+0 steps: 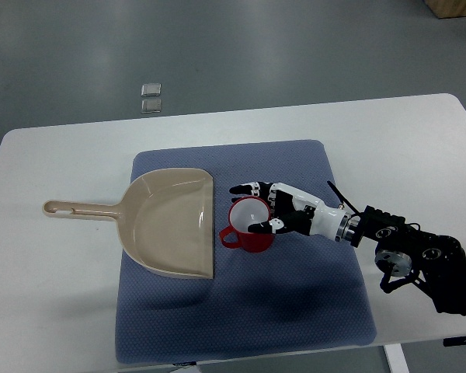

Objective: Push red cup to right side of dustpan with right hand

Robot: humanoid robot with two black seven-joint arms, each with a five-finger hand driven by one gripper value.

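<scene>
Top view: I am watching the right hand (276,208), black-and-white with jointed fingers, reaching in from the right edge and held open around the glossy red round cup (249,227), fingers stretched out over its far side and thumb tip inside the near rim, so it is not grasping the cup. The cup, handle pointing left, is sitting just right of the smooth beige plastic dustpan (167,224) on the textured blue-grey rectangular mat (295,311) covering the white table (54,295)
</scene>
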